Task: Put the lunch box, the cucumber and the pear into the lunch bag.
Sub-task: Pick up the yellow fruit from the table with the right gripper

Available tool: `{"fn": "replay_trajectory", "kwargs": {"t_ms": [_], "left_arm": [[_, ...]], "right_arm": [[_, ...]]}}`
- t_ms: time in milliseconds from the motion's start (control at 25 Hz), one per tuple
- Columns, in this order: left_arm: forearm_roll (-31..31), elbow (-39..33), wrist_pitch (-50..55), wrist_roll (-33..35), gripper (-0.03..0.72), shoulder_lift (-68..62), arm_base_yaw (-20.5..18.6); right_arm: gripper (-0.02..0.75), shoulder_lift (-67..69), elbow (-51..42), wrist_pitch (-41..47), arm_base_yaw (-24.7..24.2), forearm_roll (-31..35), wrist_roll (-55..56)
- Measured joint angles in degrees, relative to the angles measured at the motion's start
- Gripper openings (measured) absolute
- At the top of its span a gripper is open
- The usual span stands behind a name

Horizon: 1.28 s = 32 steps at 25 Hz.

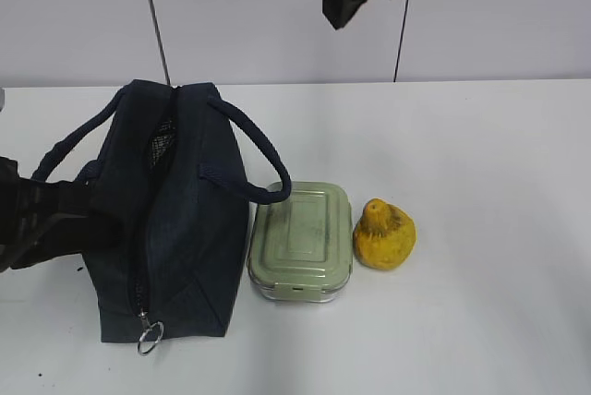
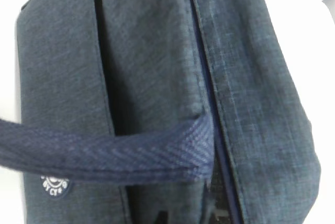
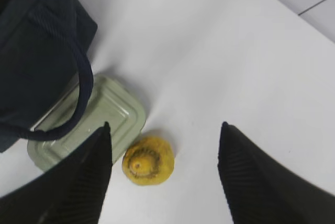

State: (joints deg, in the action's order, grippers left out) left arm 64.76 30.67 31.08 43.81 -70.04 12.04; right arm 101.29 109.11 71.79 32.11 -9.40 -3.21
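- Lunch bag (image 1: pixel 180 220): dark navy fabric, lying on the white worktop (image 1: pixel 489 155) at left; zipper slit parted along its top, ring pull (image 1: pixel 150 337) at the near end; one loop handle (image 1: pixel 254 160) droops over the corner of the lunch box.
- Lunch box (image 1: pixel 302 243): sage-green lid, flat on the worktop just beside the bag's right flank; not yet packed.
- Pear (image 1: pixel 383 234): yellow, blemished, upright just beside the box's right edge; not yet packed.
- Cucumber: not visible in any view; whether already inside the bag cannot be told.
- Left pincer (image 1: pixel 69 220): low at the bag's left side; jaws together; the wrist view shows the other handle strap (image 2: pixel 115 153) crossing close in front, probably pinched, grip itself hidden.
- Right pincer (image 3: pixel 163 145): raised well above the worktop, jaws wide apart, pear roughly between them in its view, nothing held.
- Handling note: judged step, taking the pear; descend straight, centre on the body rather than the narrow top; close gently, since the lumpy shape may roll; keep clear of the box edge and the drooping handle.
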Motion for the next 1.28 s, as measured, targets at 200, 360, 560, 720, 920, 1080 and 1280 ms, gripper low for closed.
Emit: {"fn": "replay_trajectory", "kwargs": {"t_ms": [200, 360, 560, 720, 920, 1080, 1280], "left_arm": [[-0.01, 0.00, 0.00, 0.00, -0.018, 0.00, 0.00], [-0.06, 0.00, 0.09, 0.00, -0.018, 0.00, 0.00], [-0.12, 0.00, 0.51, 0.00, -0.018, 0.00, 0.00], [-0.12, 0.00, 0.66, 0.00, -0.018, 0.00, 0.00], [-0.17, 0.00, 0.78, 0.00, -0.018, 0.00, 0.00], [-0.17, 0.00, 0.89, 0.00, -0.018, 0.00, 0.00], [-0.17, 0.00, 0.94, 0.00, -0.018, 0.00, 0.00]], "right_arm": [[0.496, -2.86, -9.71, 0.00, 0.00, 0.71, 0.85], [0.496, -2.94, -15.90, -0.12, 0.00, 0.71, 1.02], [0.495, -0.77, -19.38, -0.32, 0.00, -0.97, 1.24], [0.494, 2.34, -19.61, -0.68, 0.00, -1.09, 1.37], [0.494, 6.89, -19.61, -1.08, 0.00, -1.65, 1.37], [0.493, 10.00, -19.61, -1.47, 0.00, -3.65, 1.37], [0.492, 12.12, -19.61, -3.20, 0.00, -3.99, 1.37]]}}
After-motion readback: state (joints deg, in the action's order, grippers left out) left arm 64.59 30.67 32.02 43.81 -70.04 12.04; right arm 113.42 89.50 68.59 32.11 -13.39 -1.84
